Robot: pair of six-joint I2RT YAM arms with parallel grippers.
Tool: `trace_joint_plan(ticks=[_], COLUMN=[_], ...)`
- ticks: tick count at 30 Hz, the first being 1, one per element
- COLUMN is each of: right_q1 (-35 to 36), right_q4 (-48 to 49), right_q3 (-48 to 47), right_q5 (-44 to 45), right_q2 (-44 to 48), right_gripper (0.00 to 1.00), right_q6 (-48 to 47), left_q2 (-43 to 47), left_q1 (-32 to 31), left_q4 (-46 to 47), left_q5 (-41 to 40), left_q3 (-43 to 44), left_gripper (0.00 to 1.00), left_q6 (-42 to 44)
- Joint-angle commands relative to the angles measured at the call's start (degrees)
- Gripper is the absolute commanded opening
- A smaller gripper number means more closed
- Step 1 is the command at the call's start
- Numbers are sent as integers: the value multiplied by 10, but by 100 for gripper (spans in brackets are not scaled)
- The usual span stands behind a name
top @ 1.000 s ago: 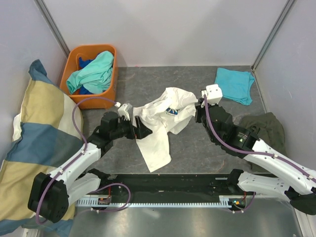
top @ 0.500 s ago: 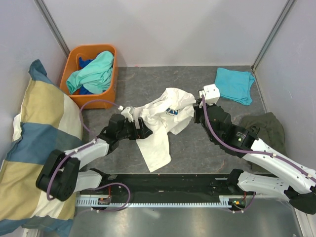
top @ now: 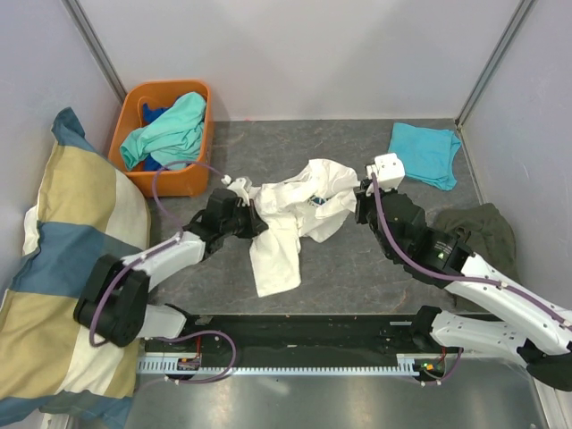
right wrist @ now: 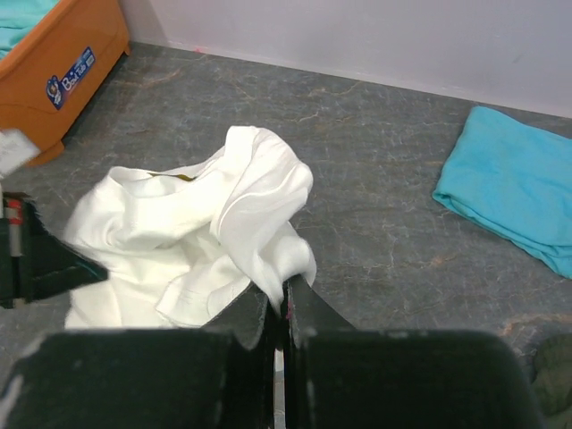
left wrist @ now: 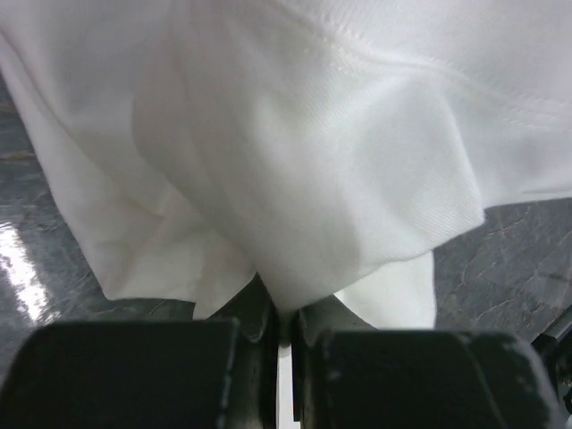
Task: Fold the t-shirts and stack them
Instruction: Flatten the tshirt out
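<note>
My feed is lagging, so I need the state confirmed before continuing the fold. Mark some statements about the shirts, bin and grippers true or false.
The left gripper and right gripper are both shut on the white t-shirt. True.
The orange bin is empty. False: it holds a mint-green t-shirt and a blue t-shirt.
The turquoise t-shirt lies folded, apart from the white one. True.
The white t-shirt lies folded flat. False: it is crumpled, bunched between the grippers.
</note>
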State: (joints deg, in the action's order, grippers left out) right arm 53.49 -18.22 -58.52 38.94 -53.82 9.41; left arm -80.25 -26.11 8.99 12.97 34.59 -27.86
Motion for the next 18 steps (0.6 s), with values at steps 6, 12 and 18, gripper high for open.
trace_joint_plan(ticks=[6,12,18], right_q1=[0,0,0], right_q4=[-9,-52,-142], right_q3=[-33,-122,-234], right_q5=[73,86,63], right_q2=[43,83,110], right_gripper=[0,0,0], right_q6=[-30,-53,-50], left_q2=[211,229,255], left_q1=[-1,-1,-1], left_q4=[-361,-492,-586], left_q5=[-164,-182,-133], left_q3=[332,562,685], left_gripper=[2,2,2], left_q6=[166,223,226])
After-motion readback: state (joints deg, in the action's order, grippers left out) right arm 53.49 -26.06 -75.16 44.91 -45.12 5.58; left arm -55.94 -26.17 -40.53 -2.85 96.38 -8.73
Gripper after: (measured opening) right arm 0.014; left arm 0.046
